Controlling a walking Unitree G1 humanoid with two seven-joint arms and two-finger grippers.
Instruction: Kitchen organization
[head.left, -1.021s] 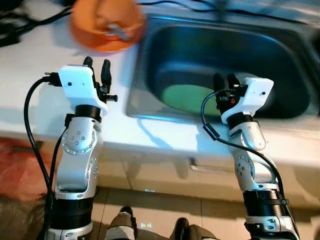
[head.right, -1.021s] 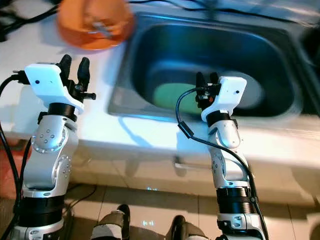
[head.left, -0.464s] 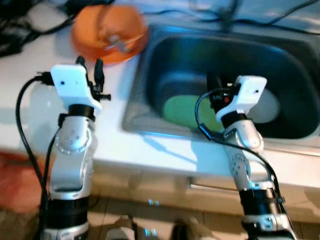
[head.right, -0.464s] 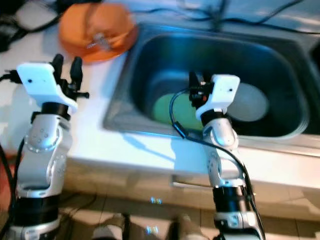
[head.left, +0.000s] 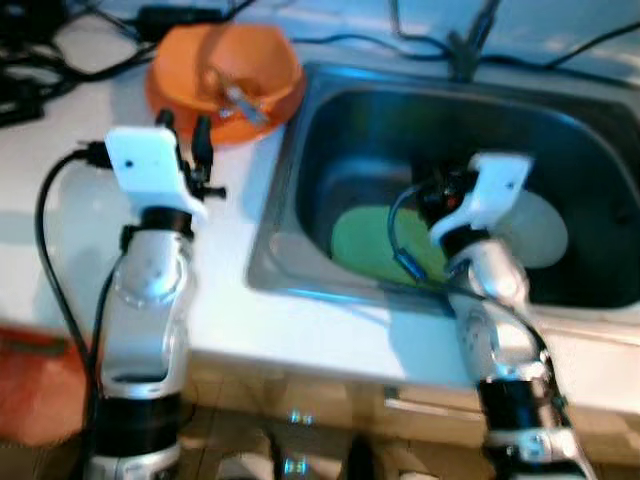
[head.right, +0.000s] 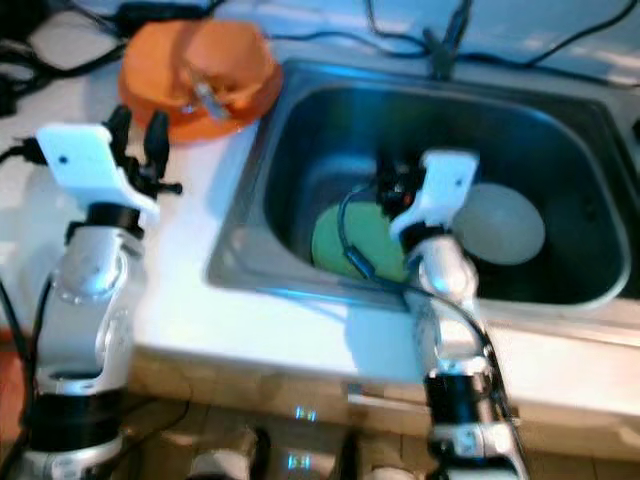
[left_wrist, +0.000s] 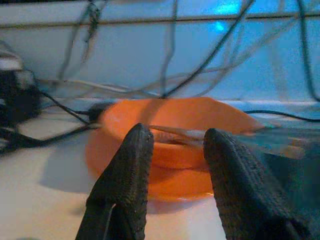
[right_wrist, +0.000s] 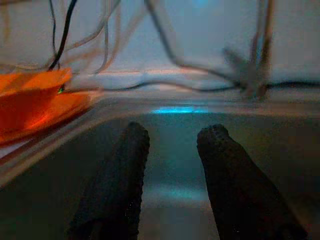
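We hold our left gripper (head.left: 182, 133) above the white counter (head.left: 60, 200), fingers a narrow gap apart with nothing between them, and the orange bowl (head.left: 225, 70) with a utensil (head.left: 238, 97) in it sits just ahead of it. Our right gripper (head.right: 392, 186) is held level above the steel sink (head.right: 300, 130), fingers parted and empty, with a green plate (head.right: 335, 240) just below it and a grey plate (head.right: 505, 225) off to its right.
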